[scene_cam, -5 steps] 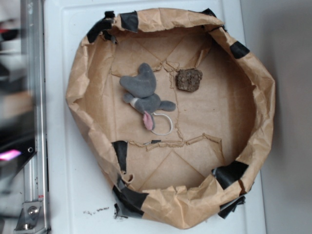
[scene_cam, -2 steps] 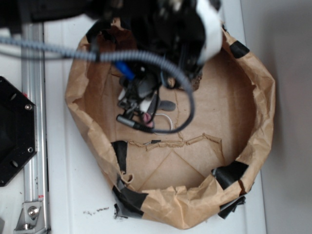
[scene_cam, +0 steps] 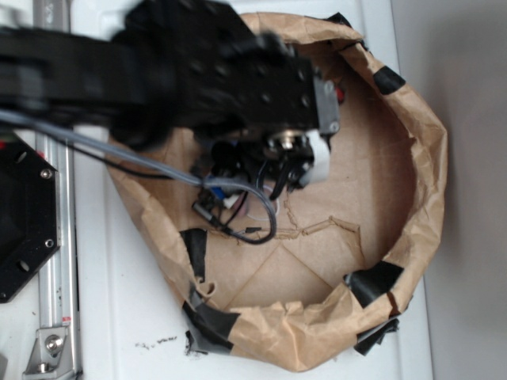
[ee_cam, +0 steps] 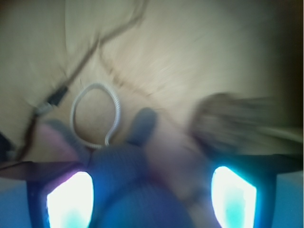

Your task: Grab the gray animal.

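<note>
In the wrist view the gray animal point(ee_cam: 128, 161) lies close under the camera, blurred. Its dark ear point(ee_cam: 142, 124) points up and its thin white loop point(ee_cam: 95, 114) lies on the paper beyond it. My gripper point(ee_cam: 152, 194) is open. Its two glowing fingers point(ee_cam: 69, 199) stand wide apart on either side of the animal's body and do not press on it. In the exterior view the black arm and gripper point(scene_cam: 265, 170) cover the animal almost completely.
The animal lies in a crumpled brown paper bowl point(scene_cam: 416, 158) patched with black tape point(scene_cam: 374, 279), on a white table. A brown rock-like lump point(ee_cam: 228, 123) sits just right of the animal. A cable point(scene_cam: 261, 226) hangs from the arm. A metal rail point(scene_cam: 55, 269) runs along the left.
The arm has swung in over the bowl and shifted right and lower. It now hides the animal and the brown lump in the exterior view.
</note>
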